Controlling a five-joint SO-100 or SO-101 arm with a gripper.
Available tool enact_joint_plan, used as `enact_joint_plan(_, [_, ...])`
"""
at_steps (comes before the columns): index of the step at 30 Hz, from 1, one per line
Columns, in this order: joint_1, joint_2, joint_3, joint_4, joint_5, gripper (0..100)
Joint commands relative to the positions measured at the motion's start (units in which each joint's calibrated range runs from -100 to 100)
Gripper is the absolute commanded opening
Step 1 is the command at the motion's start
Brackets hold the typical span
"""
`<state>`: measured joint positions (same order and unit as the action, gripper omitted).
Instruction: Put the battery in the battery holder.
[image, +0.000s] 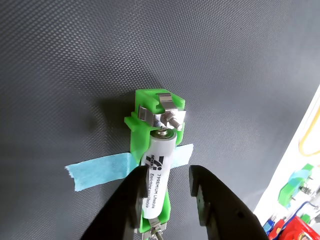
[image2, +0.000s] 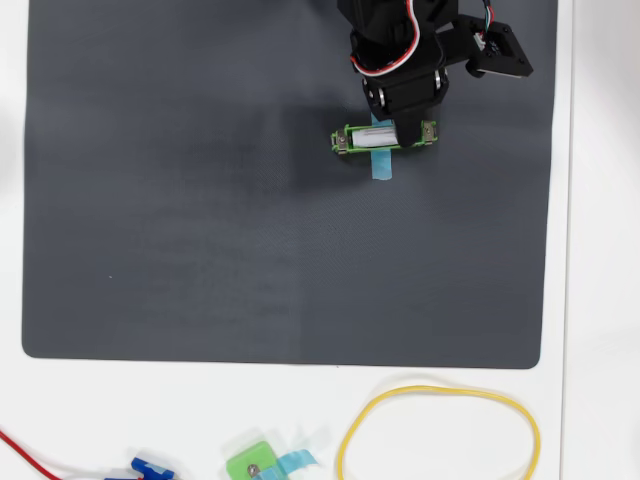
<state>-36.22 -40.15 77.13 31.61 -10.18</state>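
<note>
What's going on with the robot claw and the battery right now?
Claw open, fingers either side of the battery. Battery lying in the battery holder, top end at the metal contact. Nothing in the way on the dark mat.

Bright, even light; soft shadows, seemingly sharp focus.

The battery (image: 159, 172) is showing a smooth, glossy white wrapper with fine dark print and a bright metal cap. The battery holder (image: 135, 131) is looking like matt bright-green plastic, carrying shiny bare-metal contacts (image: 161, 107) at its far end. The tape strip (image: 100, 171) is appearing as thin, matt light-blue paper. The mat (image: 75, 75) is presenting a dark grey, finely woven, rough texture. The tool (image: 167, 192) is looking like matt black plastic.
</note>
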Motion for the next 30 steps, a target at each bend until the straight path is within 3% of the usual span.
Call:
enact_joint_plan(1, [-0.5,-0.8,-0.6,-0.7,0.1,7])
enact_joint_plan(8, [-0.3,-1.0,-0.8,-0.7,0.1,10])
enact_joint_plan(15, [0.6,-12.5,-0.4,0.2,-0.2,15])
enact_joint_plan(20, [1.7,-13.7,0.8,0.0,0.1,0])
enact_joint_plan(30, [1.1,-10.5,0.6,-0.5,0.2,0])
